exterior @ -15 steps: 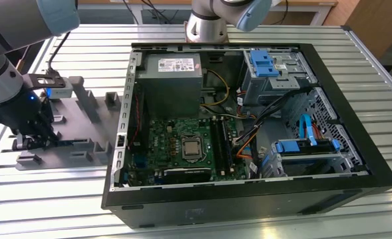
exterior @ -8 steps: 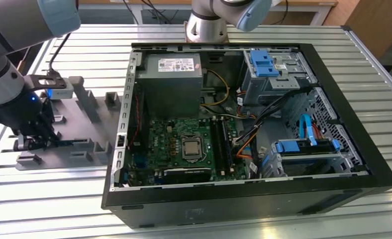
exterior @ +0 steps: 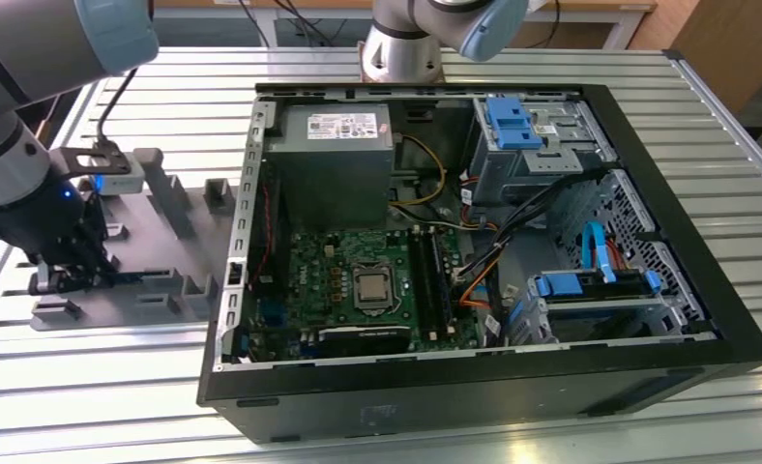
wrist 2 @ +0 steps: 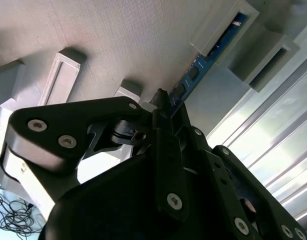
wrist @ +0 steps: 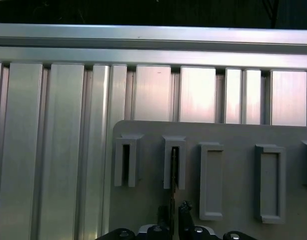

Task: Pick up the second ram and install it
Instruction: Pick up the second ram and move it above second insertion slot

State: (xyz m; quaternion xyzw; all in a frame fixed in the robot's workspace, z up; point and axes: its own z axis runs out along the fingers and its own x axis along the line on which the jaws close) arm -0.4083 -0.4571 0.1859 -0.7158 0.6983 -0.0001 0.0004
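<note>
The black two-fingered gripper (wrist: 173,209) was clenched on the long, narrow blue circuit-board ram stick (wrist 2: 206,60), as both wrist views showed. The stick stood on edge in a raised slot block (wrist: 173,157) of the grey plastic tray (wrist: 233,137). In the exterior view the tray lay at nine o'clock from the open black computer case (exterior: 484,391), well apart from the green motherboard (exterior: 336,266) inside. The pickup looked barely begun. Doing it well would likely mean a straight pull along the slot, with the stick kept upright and untwisted so its edges cleared the block walls.
</note>
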